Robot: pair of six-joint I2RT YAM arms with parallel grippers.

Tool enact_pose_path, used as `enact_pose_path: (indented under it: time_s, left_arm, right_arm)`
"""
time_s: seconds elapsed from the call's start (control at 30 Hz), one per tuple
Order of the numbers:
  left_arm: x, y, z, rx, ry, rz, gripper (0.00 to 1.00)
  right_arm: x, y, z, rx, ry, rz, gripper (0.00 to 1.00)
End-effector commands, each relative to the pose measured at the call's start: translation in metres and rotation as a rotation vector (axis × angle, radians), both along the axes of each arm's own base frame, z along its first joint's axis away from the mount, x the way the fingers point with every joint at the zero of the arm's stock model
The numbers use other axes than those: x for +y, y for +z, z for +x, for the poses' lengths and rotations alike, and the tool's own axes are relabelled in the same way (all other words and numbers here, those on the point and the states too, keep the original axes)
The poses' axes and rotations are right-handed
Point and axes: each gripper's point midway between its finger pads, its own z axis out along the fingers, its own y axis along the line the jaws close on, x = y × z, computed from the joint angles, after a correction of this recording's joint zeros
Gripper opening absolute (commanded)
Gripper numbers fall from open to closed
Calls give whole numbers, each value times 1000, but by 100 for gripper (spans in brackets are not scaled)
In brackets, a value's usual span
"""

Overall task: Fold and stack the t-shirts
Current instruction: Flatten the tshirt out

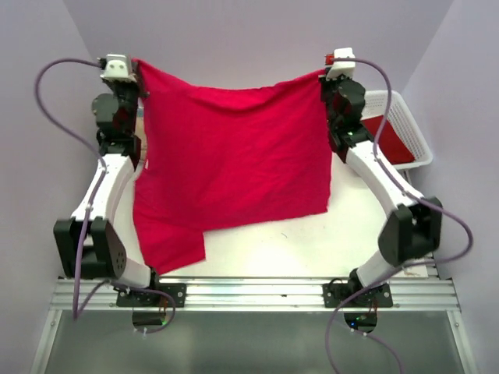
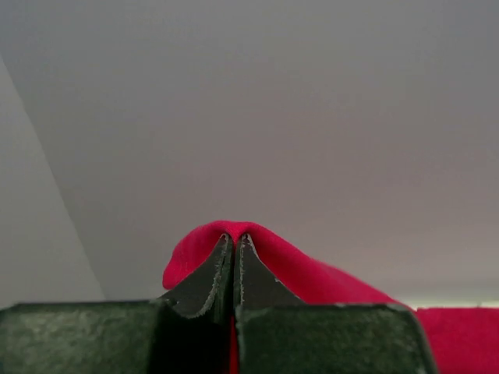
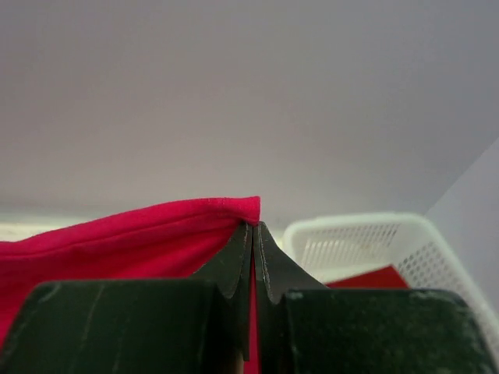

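Top external view: a red t-shirt [image 1: 234, 156] is being held up, spread wide, to the left of the white basket [image 1: 413, 128]. The top corner far from the basket is being pinched by the left gripper [image 2: 235, 240], and the corner beside the basket by the right gripper [image 3: 253, 227]. Both pairs of jaws are being clamped tight on cloth. More red cloth [image 1: 390, 136] is being held inside the basket.

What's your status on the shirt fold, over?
Left gripper shut on red t-shirt, right gripper shut on its other top corner. Shirt hangs spread, unfolded. Basket off to the right, clear of shirt.
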Motion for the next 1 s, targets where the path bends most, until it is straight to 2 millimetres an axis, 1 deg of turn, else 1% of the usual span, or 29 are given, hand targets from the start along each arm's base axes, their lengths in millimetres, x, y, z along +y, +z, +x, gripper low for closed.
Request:
enact_pose_path:
  time_s: [0.0,0.03,0.07,0.1,0.13,0.17,0.2,0.23,0.3,0.33,0.4,0.43,0.47,0.5,0.53,0.57,0.6,0.63,0.67,0.7,0.73,0.77,0.8,0.83,0.87,0.9,0.93,0.97]
  left_arm:
    - [13,-96,40,193,67,-57,0]
    - [14,-122,49,245,67,-67,0]
    - [19,-166,62,335,77,-68,0]
    - [22,-185,67,374,86,-70,0]
    - [22,-202,71,410,88,-76,0]
    - [26,-226,76,456,92,-84,0]
    - [28,-233,76,462,97,-91,0]
    - [30,-239,75,469,101,-100,0]
    - [30,-235,76,454,99,-98,0]
    - [29,-228,78,440,94,-98,0]
    - [28,-208,75,410,87,-100,0]
    - [27,-190,72,375,81,-98,0]
    - [27,-180,70,352,79,-96,0]
    - [25,-170,68,337,73,-94,0]
    - [25,-156,65,311,70,-92,0]
    - [25,-148,61,302,69,-91,0]
    - [24,-142,57,289,65,-95,0]
    - [18,-130,46,263,36,-97,0]
    - [16,-120,39,240,30,-93,0]
    - [16,-109,32,215,42,-90,0]
    - [5,-85,16,166,23,-75,0]
    - [1,-73,8,144,19,-66,0]
    - [4,-60,-1,122,49,-67,0]
    - [-9,-29,-24,59,31,-50,0]
    - [-12,-17,-38,39,27,-44,0]
    - [-15,-3,-53,7,25,-39,0]
    - [-20,30,-88,-75,11,-37,0]
    - [-22,41,-105,-91,14,-15,0]
  right_arm:
    - [-2,-125,53,247,-30,56,0]
    - [-6,-145,62,285,-43,52,0]
    - [-4,-161,70,322,-46,52,0]
    - [-5,-195,79,382,-59,37,0]
    - [-7,-206,83,401,-67,35,0]
    - [-7,-211,85,408,-68,37,0]
    - [-7,-212,87,402,-72,35,0]
    - [-7,-209,87,392,-71,36,0]
    - [-10,-199,86,357,-76,40,0]
    - [-11,-185,84,328,-77,39,0]
    - [-12,-165,80,288,-77,39,0]
    - [-13,-156,77,267,-76,40,0]
    - [-15,-133,72,220,-74,47,0]
    - [-16,-126,70,209,-75,46,0]
    - [-18,-117,67,198,-75,40,0]
    - [-18,-105,63,178,-73,40,0]
    - [-20,-100,59,170,-74,40,0]
    - [-22,-95,55,160,-78,39,0]
    - [-23,-81,42,127,-73,48,0]
    - [-24,-72,35,106,-68,55,0]
    - [-21,-65,26,87,-62,58,0]
    - [-21,-61,15,68,-60,59,0]
    - [-19,-33,-5,10,-56,69,0]
    - [-18,-17,-18,-23,-55,50,0]
    - [-16,-11,-32,-47,-50,42,0]
    - [-20,25,-62,-131,-45,56,0]
    - [-13,40,-80,-164,-30,33,0]
    - [-11,48,-96,-189,-19,21,0]
